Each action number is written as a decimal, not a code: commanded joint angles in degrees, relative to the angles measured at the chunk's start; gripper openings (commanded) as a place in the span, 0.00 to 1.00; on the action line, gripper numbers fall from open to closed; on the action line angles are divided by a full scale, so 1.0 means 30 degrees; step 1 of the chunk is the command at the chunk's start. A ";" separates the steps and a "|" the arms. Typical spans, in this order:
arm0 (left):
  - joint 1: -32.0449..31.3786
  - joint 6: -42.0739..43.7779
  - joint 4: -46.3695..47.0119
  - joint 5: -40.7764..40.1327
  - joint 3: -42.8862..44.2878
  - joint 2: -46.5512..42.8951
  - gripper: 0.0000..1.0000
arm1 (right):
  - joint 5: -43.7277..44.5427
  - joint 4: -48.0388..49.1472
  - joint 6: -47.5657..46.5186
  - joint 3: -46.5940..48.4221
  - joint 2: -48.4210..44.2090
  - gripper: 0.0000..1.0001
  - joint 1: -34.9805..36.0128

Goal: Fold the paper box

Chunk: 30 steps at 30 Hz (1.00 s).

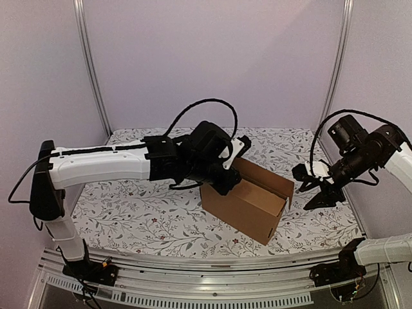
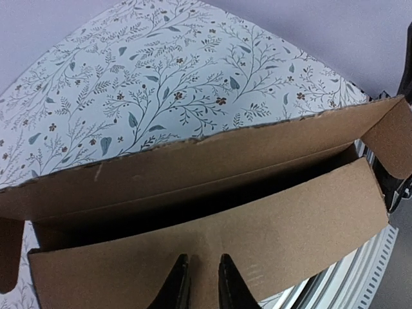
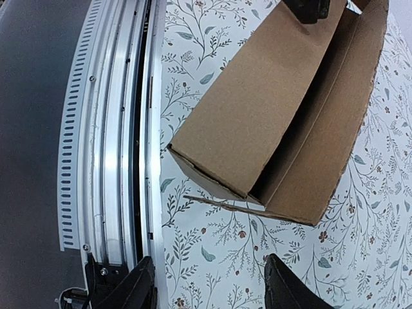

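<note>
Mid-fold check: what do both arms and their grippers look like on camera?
The left arm and right arm have white, rounded links turning black toward the wrists. A black cable loops above each. The left gripper and right gripper each carry two black, tapered fingers. No markings are legible.

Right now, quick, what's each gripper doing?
Left gripper: fingers narrow against the paper box wall; grip cannot be told.
Right gripper: open, empty.

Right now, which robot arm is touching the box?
The left arm: its jaws meet the paper box at its wall. The right arm hangs its jaws clear of it.
</note>
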 commanded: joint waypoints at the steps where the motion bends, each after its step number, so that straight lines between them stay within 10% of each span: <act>1: -0.0178 0.0514 0.0826 0.0998 0.0729 0.1213 0.17 | 0.0972 0.0389 -0.0187 0.0522 0.0623 0.55 -0.0099; 14: -0.0178 0.0773 0.0848 0.1139 0.0788 0.2307 0.16 | -0.0237 0.1952 0.0763 0.1383 0.2683 0.45 -0.0105; 25: -0.0436 0.1534 0.1202 0.0686 0.0463 0.1108 0.16 | 0.1437 -0.3816 -0.2095 0.3929 0.1707 0.44 -0.0130; 30: -0.0801 0.1868 0.1157 0.0361 0.0879 0.1067 0.17 | 0.1473 -0.0911 -0.1273 0.3597 0.1456 0.46 -0.4009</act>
